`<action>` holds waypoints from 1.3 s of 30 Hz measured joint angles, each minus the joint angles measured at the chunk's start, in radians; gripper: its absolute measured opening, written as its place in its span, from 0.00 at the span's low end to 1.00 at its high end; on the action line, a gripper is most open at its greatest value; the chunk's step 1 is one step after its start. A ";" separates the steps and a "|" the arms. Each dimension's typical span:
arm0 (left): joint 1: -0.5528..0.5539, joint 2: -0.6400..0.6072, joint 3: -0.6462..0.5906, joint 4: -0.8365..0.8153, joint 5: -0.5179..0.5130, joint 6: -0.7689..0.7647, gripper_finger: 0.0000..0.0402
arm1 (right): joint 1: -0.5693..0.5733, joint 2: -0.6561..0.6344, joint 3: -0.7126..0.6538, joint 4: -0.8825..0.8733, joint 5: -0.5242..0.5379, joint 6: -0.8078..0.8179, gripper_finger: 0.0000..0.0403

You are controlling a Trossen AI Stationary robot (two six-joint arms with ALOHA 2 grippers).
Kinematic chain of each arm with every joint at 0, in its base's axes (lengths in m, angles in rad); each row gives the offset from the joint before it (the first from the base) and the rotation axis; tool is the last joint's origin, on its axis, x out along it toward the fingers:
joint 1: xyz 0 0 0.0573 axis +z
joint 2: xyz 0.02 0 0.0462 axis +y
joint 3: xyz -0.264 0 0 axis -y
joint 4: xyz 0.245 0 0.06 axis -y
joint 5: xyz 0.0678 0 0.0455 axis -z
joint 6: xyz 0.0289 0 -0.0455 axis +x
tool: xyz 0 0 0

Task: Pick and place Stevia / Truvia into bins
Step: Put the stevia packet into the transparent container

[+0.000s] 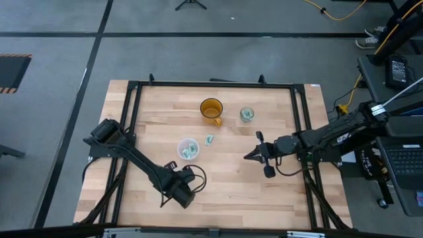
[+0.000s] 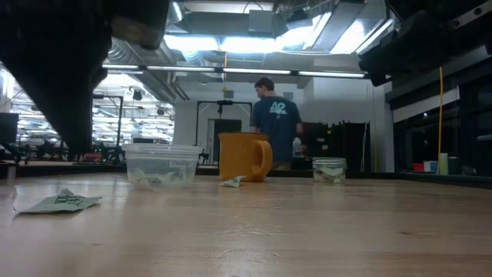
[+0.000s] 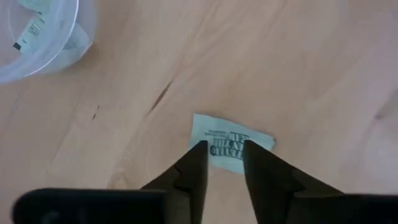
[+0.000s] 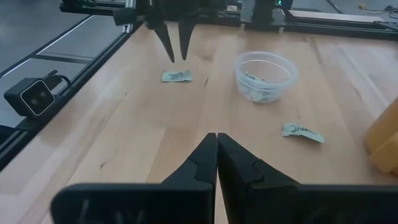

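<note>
some of the job looks done. the wide whitish cup (image 1: 188,149) has a few packets in it already, and the narrow glassy cup (image 1: 247,114) has some too. two packets are left out on the table (image 1: 264,192), as far as i can see. one loose packet (image 1: 209,139) lies just beside the wide cup, btw it and the orange cup (image 1: 211,110). the other packet (image 3: 231,141) lies near the table's front edge, under the left arm.

the left gripper (image 3: 224,149) hangs right over that front packet. its fingers are a little apart, a narrow gap, w/ the tips on each side of the packet's middle. it isn't holding it yet, i think. so the next step is prob to close and lift it, then carry it to a cup.

the right gripper (image 4: 217,138) waits over the right side of the table, well apart from any packet. its fingers are pressed together w/ nothing in them.

what each view gives: the high view shows both cups and both arms, but the left arm hides the front packet there. the left wrist view shows that packet up close, w/ print on it. the right wrist view shows both loose packets at once, plus the left arm's fingers above the far one. the low view shows the front packet lies flat w/ a small curl, and a person (image 2: 275,123) stands far behind the table.
</note>
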 joint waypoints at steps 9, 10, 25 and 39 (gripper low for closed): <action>0.001 0.081 0.000 0.002 -0.001 -0.029 0.40 | 0.000 0.000 0.000 -0.001 0.000 -0.001 0.04; 0.002 0.090 0.000 0.005 -0.001 -0.030 0.41 | 0.000 0.000 0.000 -0.001 0.000 -0.001 0.04; 0.003 0.118 0.003 0.045 0.122 0.031 0.03 | 0.000 0.000 0.000 -0.004 -0.001 -0.003 0.04; -0.051 -0.058 -0.002 0.025 -0.139 0.188 0.01 | 0.000 0.000 0.000 -0.005 -0.001 0.000 0.04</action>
